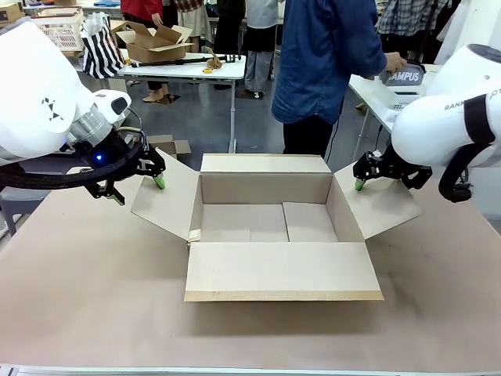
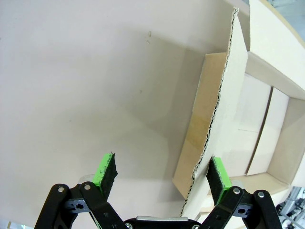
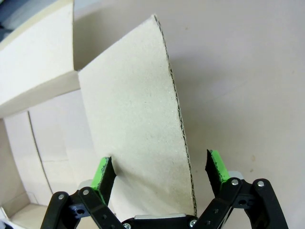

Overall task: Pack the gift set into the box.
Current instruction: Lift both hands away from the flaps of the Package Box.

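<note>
The box (image 1: 266, 223), a large brown carton, stands open in the middle of the table with its four flaps spread out. Inside I see only its bare cardboard floor. My left gripper (image 1: 139, 188) is open at the top corner of the left flap (image 1: 160, 204); in the left wrist view that flap's corrugated edge (image 2: 212, 138) runs between the green pads of the left gripper (image 2: 163, 174). My right gripper (image 1: 364, 182) is open at the right flap (image 1: 383, 207), and the right wrist view has this flap (image 3: 138, 124) standing between the right gripper (image 3: 159, 171) fingers. The gift set is out of view.
A person in a blue shirt (image 1: 329, 70) stands at the far side, one hand reaching to a side table (image 1: 376, 94) on the right. Behind are a table with a small open cardboard box (image 1: 156, 43), a striped bag (image 1: 102, 51) and a white lattice basket (image 1: 59, 31).
</note>
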